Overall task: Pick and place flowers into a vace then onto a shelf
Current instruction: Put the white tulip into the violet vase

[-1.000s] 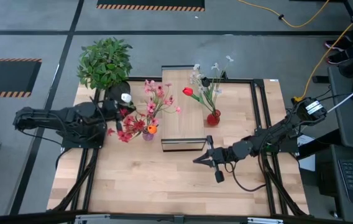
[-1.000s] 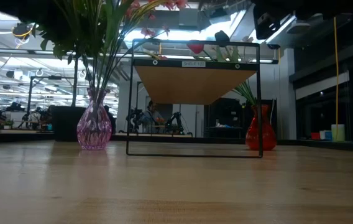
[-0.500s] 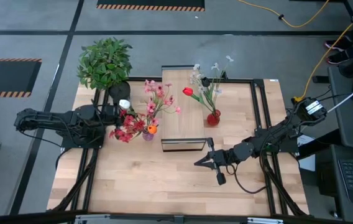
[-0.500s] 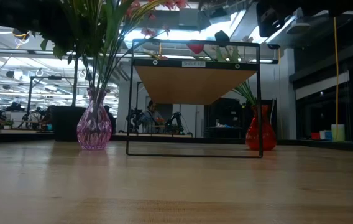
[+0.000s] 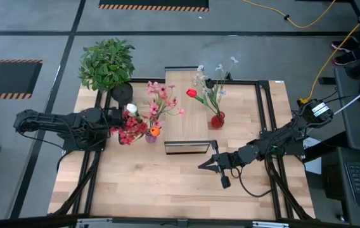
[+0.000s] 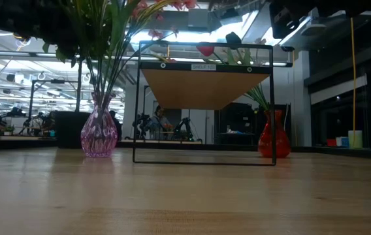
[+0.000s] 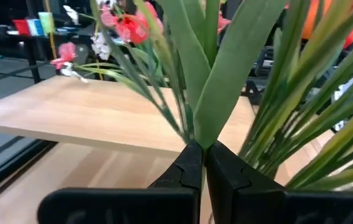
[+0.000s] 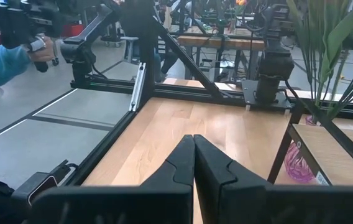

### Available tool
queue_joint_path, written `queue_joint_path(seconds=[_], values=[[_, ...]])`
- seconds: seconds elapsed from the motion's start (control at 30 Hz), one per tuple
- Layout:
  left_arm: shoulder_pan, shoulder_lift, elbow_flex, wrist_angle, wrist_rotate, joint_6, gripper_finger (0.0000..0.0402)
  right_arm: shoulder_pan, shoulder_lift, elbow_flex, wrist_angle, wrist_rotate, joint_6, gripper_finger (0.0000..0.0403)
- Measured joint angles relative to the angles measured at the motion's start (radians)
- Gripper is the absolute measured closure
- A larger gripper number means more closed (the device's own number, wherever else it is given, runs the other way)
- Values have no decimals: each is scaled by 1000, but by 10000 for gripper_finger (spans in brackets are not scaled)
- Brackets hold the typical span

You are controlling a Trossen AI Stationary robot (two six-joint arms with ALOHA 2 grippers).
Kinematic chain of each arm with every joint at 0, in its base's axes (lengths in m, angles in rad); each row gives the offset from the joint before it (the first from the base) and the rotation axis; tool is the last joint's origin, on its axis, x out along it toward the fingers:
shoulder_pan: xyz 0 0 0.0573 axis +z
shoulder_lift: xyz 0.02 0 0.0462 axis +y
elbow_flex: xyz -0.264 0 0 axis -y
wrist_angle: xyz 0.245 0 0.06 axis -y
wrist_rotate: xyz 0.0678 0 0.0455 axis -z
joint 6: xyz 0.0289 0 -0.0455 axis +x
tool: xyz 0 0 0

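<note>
Between the pressed-together fingers of the left gripper (image 7: 202, 163) rises a green stalk with leaves, so a single white tulip appears pinched by its stem, with pink and red blossoms of other flowers spreading out just ahead and above. Directly beyond and below the gripper, judging from the high view, stands the pink vase (image 5: 151, 137), already holding several stems. To do this step well, the stalk likely needs lowering upright into the vase mouth without snagging the blooms already there, and the grip should loosen only once the end is seated. Farther past the vase sits the shelf (image 5: 183, 107), with the red vase (image 5: 217, 120) and its white and red flowers beyond it. Well apart, on the far side of the shelf, the right gripper (image 5: 209, 163) waits over bare tabletop, fingers closed on nothing.
</note>
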Motion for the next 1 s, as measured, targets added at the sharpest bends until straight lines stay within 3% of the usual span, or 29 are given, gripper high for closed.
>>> queue_joint_path(seconds=[1.0], values=[[-1,234,0,0,10,-22,384,0,0,0,0,1,3,398]])
